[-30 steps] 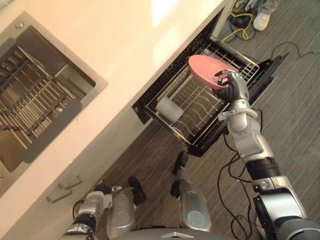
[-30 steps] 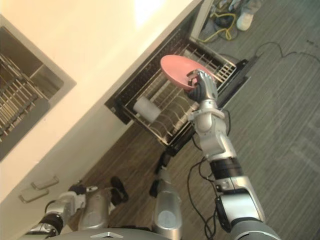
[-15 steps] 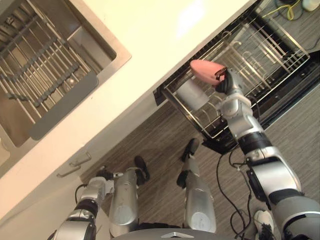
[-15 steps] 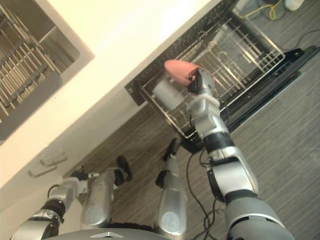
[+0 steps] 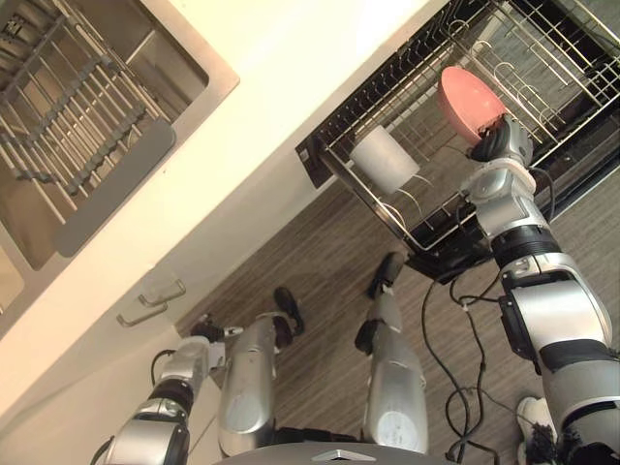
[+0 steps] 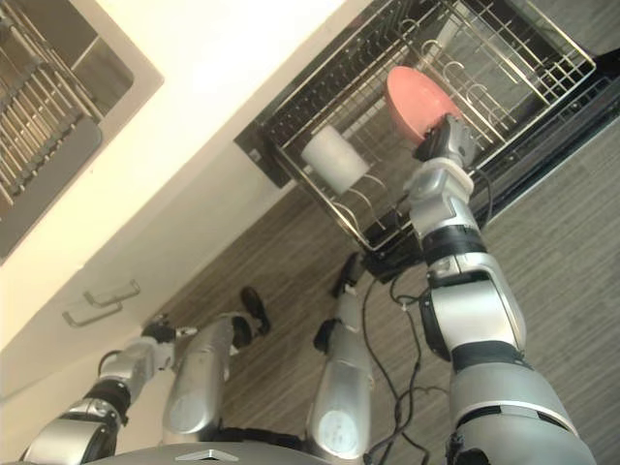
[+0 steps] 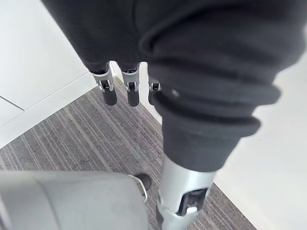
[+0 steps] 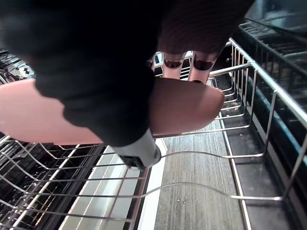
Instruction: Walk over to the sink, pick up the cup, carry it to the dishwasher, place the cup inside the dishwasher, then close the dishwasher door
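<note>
My right hand [image 5: 498, 141] is shut on the rim of a pink bowl [image 5: 463, 97], holding it tilted on edge over the pulled-out dishwasher rack [image 5: 554, 74]. In the right wrist view the pink bowl [image 8: 184, 109] lies across the hand, fingers [image 8: 203, 63] behind it, the rack's wires just below. A white cup [image 5: 384, 161] lies on its side in the rack's near-left corner, apart from the bowl. My left hand [image 5: 205, 334] hangs low by the cabinet front, its fingers [image 7: 109, 94] straight and holding nothing.
The steel sink [image 5: 200, 89] with a wire rack [image 5: 68, 131] inside sits in the pale counter [image 5: 291, 58] at upper left. Cabinet handles [image 5: 155, 298] are below it. The open dishwasher door [image 5: 591, 155] juts out over the striped floor [image 5: 320, 262].
The view has shifted. My right hand has lowered the pink bowl toward the rack, and the bowl now stands more on edge.
</note>
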`<state>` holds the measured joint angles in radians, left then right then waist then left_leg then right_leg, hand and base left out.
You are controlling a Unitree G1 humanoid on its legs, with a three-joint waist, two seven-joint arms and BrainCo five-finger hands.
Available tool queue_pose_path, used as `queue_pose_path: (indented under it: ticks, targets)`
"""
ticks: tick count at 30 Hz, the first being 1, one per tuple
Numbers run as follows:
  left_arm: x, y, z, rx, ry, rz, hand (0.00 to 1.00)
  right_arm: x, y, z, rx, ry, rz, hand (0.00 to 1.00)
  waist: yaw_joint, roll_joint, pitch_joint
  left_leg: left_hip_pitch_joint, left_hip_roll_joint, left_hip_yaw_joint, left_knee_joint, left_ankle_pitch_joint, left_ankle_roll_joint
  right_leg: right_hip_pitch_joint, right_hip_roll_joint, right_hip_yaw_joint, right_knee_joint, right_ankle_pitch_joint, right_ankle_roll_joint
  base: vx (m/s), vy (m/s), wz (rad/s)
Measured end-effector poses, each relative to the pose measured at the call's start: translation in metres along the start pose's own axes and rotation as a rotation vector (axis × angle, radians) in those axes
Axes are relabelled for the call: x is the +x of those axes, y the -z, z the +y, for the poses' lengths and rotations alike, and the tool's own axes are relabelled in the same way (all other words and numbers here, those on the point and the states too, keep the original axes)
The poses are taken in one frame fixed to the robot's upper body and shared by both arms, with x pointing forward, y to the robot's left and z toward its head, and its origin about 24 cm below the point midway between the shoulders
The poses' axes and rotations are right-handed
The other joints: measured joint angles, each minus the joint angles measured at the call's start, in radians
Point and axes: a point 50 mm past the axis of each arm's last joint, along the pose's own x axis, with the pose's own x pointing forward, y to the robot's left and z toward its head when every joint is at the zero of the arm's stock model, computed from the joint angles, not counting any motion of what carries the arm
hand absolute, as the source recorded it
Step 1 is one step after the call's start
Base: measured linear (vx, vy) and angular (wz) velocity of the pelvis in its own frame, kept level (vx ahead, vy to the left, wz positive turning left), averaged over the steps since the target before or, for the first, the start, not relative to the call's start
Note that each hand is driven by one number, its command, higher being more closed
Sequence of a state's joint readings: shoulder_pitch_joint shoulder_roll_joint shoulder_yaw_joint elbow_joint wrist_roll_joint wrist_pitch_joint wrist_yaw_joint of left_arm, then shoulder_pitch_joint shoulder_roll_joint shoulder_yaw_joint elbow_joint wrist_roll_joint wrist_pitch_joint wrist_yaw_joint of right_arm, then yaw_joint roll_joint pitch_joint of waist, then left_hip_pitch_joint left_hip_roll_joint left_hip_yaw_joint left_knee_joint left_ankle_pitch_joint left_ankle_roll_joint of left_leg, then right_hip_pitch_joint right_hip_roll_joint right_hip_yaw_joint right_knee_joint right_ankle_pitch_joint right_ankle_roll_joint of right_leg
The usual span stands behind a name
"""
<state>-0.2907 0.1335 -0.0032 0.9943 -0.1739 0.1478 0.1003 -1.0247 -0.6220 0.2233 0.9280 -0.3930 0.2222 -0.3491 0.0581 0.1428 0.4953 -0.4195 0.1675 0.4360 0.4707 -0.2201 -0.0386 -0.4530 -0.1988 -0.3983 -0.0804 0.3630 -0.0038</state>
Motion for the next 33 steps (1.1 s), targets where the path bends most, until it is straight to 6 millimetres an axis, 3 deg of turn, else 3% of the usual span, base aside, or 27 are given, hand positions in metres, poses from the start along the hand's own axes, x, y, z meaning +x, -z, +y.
queue_pose_path:
  ticks: [5, 12, 16, 19, 23, 26, 30, 33]
  targets:
    - [0.0, -0.006, -0.002, 0.0, 0.018, -0.024, 0.0, 0.0, 0.012, 0.008, 0.046, -0.137, 0.052, 0.0, 0.003, 0.001, -0.001, 0.004, 0.0, -0.001, 0.001, 0.001, 0.001, 0.004, 0.0, -0.001, 0.0, -0.002, -0.004, 0.0, -0.002, -0.01]
    - [0.0, -0.002, -0.001, -0.001, 0.04, -0.017, 0.0, -0.005, 0.019, 0.017, 0.286, -0.227, 0.063, 0.0, 0.003, 0.003, -0.002, 0.06, -0.002, -0.001, -0.009, 0.001, 0.0, 0.061, -0.001, -0.008, 0.0, -0.024, -0.011, 0.0, -0.001, 0.0]
    - [-0.003, 0.004, 0.0, -0.005, 0.039, -0.011, 0.0, -0.011, -0.001, 0.007, 0.577, -0.25, -0.043, 0.0, -0.01, 0.003, -0.002, 0.111, -0.01, 0.006, -0.051, 0.008, -0.009, 0.088, 0.0, -0.013, 0.0, -0.036, -0.008, 0.03, -0.008, -0.03]
    - [-0.004, 0.009, 0.002, -0.008, 0.039, 0.001, 0.0, -0.016, -0.003, -0.002, 0.751, -0.26, -0.098, 0.0, -0.025, 0.002, -0.003, 0.158, -0.01, 0.01, -0.075, 0.014, -0.014, 0.123, 0.007, -0.014, 0.0, -0.035, 0.004, 0.07, -0.011, -0.05]
    - [-0.008, 0.025, 0.006, -0.016, 0.029, 0.04, 0.0, -0.024, -0.003, -0.028, 0.975, -0.189, -0.205, 0.0, -0.045, -0.003, -0.012, 0.229, -0.009, 0.035, -0.112, 0.016, -0.019, 0.167, 0.014, 0.003, 0.0, -0.046, 0.017, 0.07, 0.008, -0.13]
    - [-0.012, 0.043, 0.012, -0.039, 0.008, 0.081, 0.0, -0.033, 0.02, -0.036, 1.12, -0.078, -0.161, 0.0, -0.06, -0.031, -0.062, 0.265, -0.012, 0.059, -0.143, 0.019, -0.024, 0.181, 0.019, 0.012, 0.0, -0.054, 0.024, 0.07, 0.013, -0.11]
    - [-0.023, 0.079, 0.027, -0.1, -0.047, 0.169, 0.0, -0.06, 0.086, -0.044, 1.178, 0.194, 0.024, 0.0, -0.084, -0.085, -0.138, 0.365, -0.01, 0.092, -0.201, 0.017, -0.04, 0.239, 0.034, 0.033, 0.0, -0.082, 0.03, 0.08, 0.017, -0.21]
    - [-0.029, 0.097, 0.029, -0.137, -0.061, 0.214, 0.0, -0.077, 0.124, -0.052, 1.187, 0.337, 0.13, 0.0, -0.1, -0.092, -0.169, 0.413, -0.015, 0.11, -0.235, 0.02, -0.045, 0.265, 0.036, 0.041, 0.0, -0.092, 0.036, 0.07, 0.039, -0.14]
